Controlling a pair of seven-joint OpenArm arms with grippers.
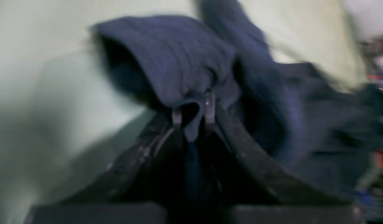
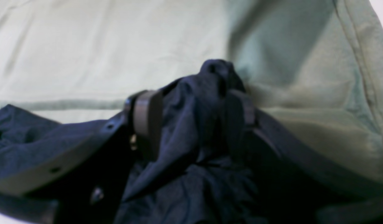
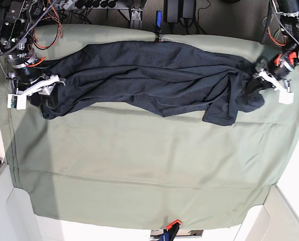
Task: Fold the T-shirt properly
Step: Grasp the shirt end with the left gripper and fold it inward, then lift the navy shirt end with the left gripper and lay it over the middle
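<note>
Across the far half of the sage-green table cloth (image 3: 139, 165), the dark navy knit T-shirt (image 3: 149, 75) is stretched, pinched at one end by the left gripper (image 1: 193, 113), with the right gripper (image 2: 194, 109) part open over the other end

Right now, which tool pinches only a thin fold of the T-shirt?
The left tool: nearly closed on a thin T-shirt edge; the right tool straddles a thick bunch.

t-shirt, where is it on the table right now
In the base view the T-shirt lies stretched across the far half of the green cloth, one end at each arm's tool.
</note>
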